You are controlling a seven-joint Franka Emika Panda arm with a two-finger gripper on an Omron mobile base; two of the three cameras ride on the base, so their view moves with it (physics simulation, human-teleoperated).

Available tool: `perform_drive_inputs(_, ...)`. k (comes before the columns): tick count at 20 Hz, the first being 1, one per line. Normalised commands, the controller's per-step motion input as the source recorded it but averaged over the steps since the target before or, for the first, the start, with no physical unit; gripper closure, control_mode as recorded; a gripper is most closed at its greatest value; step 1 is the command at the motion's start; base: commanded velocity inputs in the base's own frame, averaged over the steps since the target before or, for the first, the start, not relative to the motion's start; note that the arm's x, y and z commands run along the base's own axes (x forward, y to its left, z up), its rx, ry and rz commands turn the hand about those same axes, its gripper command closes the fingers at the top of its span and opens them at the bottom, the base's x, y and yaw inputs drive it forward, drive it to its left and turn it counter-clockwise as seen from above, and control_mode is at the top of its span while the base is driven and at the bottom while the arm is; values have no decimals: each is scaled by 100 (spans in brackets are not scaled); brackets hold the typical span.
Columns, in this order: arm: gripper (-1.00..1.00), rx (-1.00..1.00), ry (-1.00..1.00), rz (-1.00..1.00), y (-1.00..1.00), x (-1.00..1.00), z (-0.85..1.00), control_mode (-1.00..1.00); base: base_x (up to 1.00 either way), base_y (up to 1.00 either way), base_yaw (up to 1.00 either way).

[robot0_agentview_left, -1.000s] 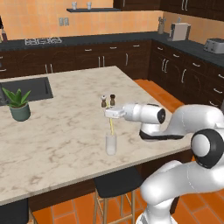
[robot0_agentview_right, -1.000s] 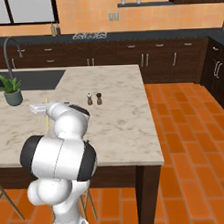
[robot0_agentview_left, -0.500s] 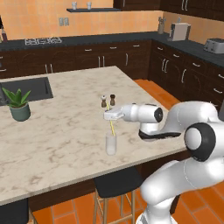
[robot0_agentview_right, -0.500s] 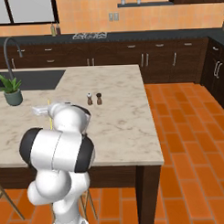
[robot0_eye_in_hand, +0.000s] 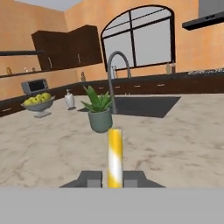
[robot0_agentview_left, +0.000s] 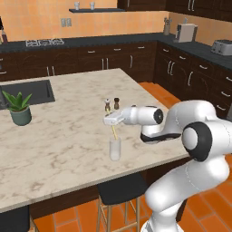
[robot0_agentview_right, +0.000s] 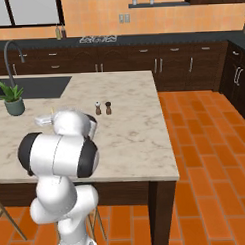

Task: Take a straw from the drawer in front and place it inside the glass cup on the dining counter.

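Nearest the hand camera, the gripper (robot0_eye_in_hand: 114, 180) is pinched tight on the straw (robot0_eye_in_hand: 115, 157), which stands up between the two dark fingertips as a pale yellow stick. In the left base view the gripper (robot0_agentview_left: 112, 120) sits just above the glass cup (robot0_agentview_left: 115, 149) on the dining counter (robot0_agentview_left: 68, 136), and the straw (robot0_agentview_left: 114, 132) hangs from it with its lower end at or just inside the cup's rim; whether it is truly inside the glass cannot be told.

Compared with a second ago, the arm has clearly shifted at the elbow, but the hand keeps its place over the cup and the straw looks no lower. The jaws have stayed shut. The task seems to be at its last step, lowering or releasing the straw into the glass, and that release is not yet done.

The left base view gives the cup and the straw's line to it. The right base view has the robot's own body in front of that spot, showing the gripper (robot0_agentview_right: 44, 119) poking out leftward, with the salt and pepper shakers (robot0_agentview_right: 103, 108) beyond. The hand view looks the other way across the marble, towards a potted plant (robot0_eye_in_hand: 99, 113), the tap (robot0_eye_in_hand: 116, 74) and a fruit bowl (robot0_eye_in_hand: 38, 104) farther off.
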Motion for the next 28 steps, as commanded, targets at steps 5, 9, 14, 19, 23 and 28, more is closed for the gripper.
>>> perform_drive_inputs(5, 100, 23, -9, 45, -31, 61, -55, -100, 0, 0, 0)
perform_drive_inputs(9, 100, 23, -12, 46, -41, 60, -51, -100, 0, 0, 0)
perform_drive_inputs(14, -100, 22, -16, 47, -61, 42, -43, -100, 0, 0, 0)
perform_drive_inputs(19, -100, 23, -25, 46, -83, 0, -10, -100, 0, 0, 0)
perform_drive_inputs(23, -100, 24, -24, 43, -68, 0, -1, -100, 0, 0, 0)
perform_drive_inputs(28, -100, 27, -28, 39, -68, -7, 17, -100, 0, 0, 0)
